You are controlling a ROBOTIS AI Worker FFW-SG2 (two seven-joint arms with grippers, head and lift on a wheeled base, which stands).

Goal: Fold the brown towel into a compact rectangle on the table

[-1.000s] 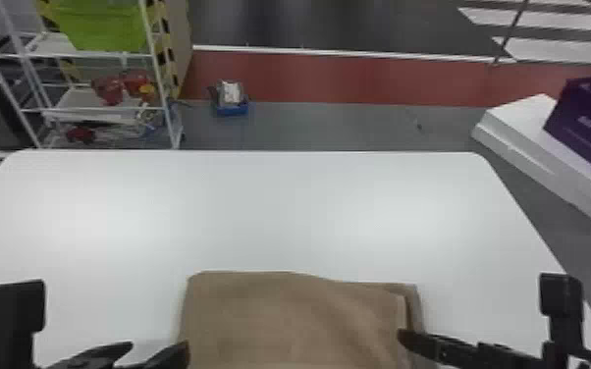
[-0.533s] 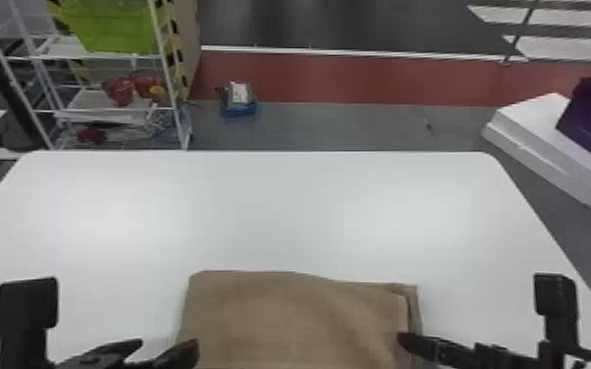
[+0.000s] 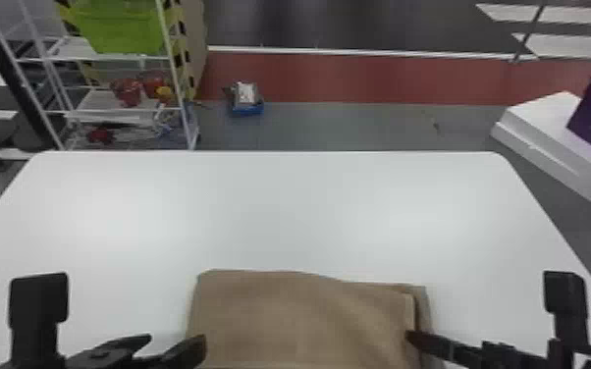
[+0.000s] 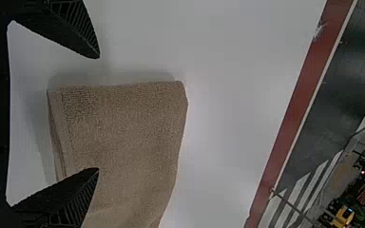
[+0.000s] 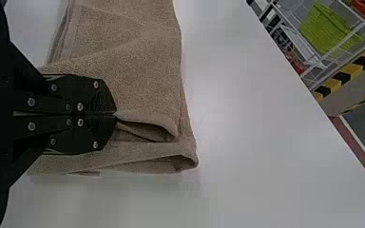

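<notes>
White wire shelving (image 3: 113, 100) with a lime-green bin (image 3: 122, 29) stands past the far-left corner of the white table (image 3: 284, 211). Well apart from the far edge lies the folded brown terry towel (image 3: 299, 319). I have the left gripper (image 3: 171, 341) spread wide and empty at its left end; the right gripper (image 3: 411, 336) is closed, pinching a top-layer edge at its right end.

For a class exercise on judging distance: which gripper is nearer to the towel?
Right. The right gripper pinches the towel at its right side; the left gripper is open by its left edge, gripping nothing.
</notes>
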